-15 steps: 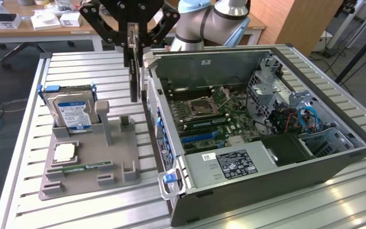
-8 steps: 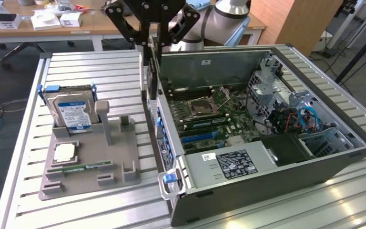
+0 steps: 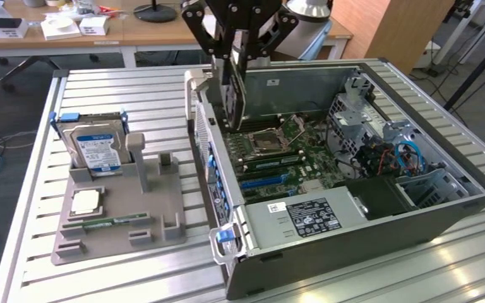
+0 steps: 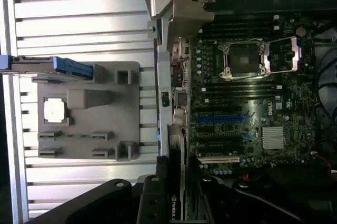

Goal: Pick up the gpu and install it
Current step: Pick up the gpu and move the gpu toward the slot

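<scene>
On the exterior view's left, a grey moulded plastic holder tray [image 3: 154, 208] lies on the ribbed aluminium table [image 3: 124, 88]. In it, a boxy silver hard drive with a blue label [image 3: 98, 148] stands upright, with a square silver processor chip [image 3: 85, 202] lying flat in front of it and a narrow green memory stick [image 3: 108, 222] in the next slot along.

Just right of the tray lies the open dark grey computer case [image 3: 377, 233], its green motherboard [image 3: 285, 151] facing up, with a bare square processor socket [image 3: 268, 140] near the middle.

Above the case's wall nearest the tray hangs the black gripper [image 3: 244, 53]. Its fingers [image 4: 150, 203] are partly closed, clamped on the two flat faces of the gpu [image 3: 240, 88], a thin dark rectangular circuit card. The card hangs on edge, upright, from the fingers, and its lower end is still above the open case beside that wall. It does not touch the board yet.

In the wrist view the card [image 4: 174, 205] is seen edge-on between the fingers of the gripper [image 4: 176, 192], lined up along the case wall beside the board's slots.

Further right in the exterior view, a silver labelled power supply box [image 3: 305, 218] sits in the case's near end.
</scene>
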Controlling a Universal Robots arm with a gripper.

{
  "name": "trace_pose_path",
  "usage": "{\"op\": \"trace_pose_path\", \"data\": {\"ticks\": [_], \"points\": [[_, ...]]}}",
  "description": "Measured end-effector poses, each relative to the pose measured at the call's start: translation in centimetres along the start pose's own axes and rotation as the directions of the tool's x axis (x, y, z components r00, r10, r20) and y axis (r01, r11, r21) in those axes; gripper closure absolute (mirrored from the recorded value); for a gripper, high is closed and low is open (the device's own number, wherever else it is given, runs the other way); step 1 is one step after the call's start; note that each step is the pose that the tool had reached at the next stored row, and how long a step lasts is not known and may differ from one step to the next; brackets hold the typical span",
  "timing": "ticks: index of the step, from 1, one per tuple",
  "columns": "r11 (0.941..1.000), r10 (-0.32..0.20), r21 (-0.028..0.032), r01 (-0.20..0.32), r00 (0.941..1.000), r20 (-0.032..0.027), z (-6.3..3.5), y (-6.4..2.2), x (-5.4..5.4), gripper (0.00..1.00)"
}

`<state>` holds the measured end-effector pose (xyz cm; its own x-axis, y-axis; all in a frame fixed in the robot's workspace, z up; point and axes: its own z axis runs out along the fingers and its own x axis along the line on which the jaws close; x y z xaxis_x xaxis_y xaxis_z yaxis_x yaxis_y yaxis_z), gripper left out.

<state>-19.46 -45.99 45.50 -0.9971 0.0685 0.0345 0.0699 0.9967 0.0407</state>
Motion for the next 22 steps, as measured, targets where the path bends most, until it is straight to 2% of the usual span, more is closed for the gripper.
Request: {"op": "trace_pose_path", "data": {"ticks": [2, 3, 22], "points": [[1.0000, 0.000, 0.0000, 0.000, 1.0000, 0.0000, -0.02, 0.04, -0.6, 0.74], [1.0000, 0.000, -0.0001, 0.000, 1.0000, 0.0000, -0.04, 0.08, -1.3, 0.74], [1.0000, 0.000, -0.0001, 0.000, 1.0000, 0.0000, -0.24, 0.53, -7.6, 0.74]]}}
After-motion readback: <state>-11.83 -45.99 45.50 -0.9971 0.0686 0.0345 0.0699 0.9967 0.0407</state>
